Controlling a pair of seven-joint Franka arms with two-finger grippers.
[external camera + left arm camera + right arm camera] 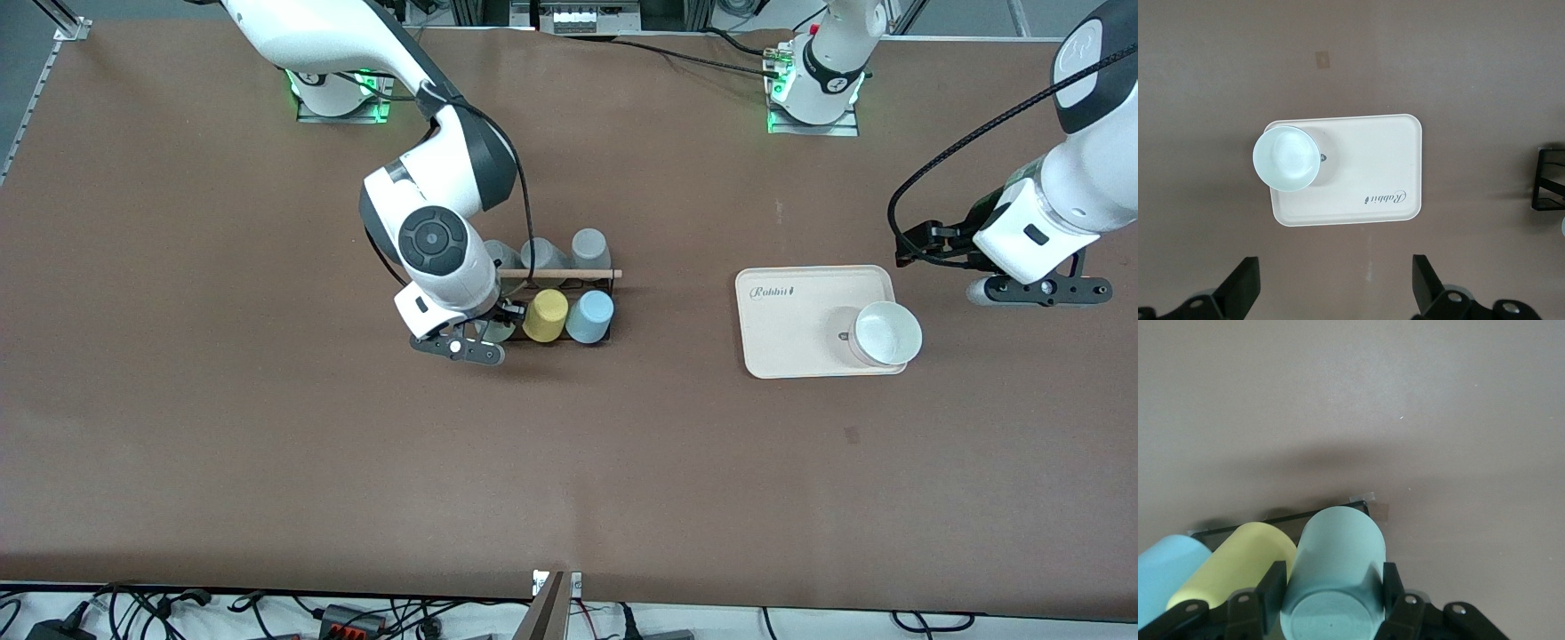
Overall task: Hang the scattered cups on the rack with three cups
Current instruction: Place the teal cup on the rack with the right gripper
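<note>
While our right gripper (1331, 603) clamps the mint-green cup (1335, 573) at the rack (556, 298), left of centre in the front view, we judge it is seating that cup beside the yellow cup (545, 315) and light blue cup (589, 316) already hung there. Our left gripper (1335, 287) waits with jaws wide over the worktop (267, 444) at the right edge, by the cream tray (791, 347) (a pale bowl (885, 333) sits on it).

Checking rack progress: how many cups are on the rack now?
6: three grey cups in the row nearer the robots' bases; yellow cup, blue cup and mint cup, gripped by the right gripper, in the other.
</note>
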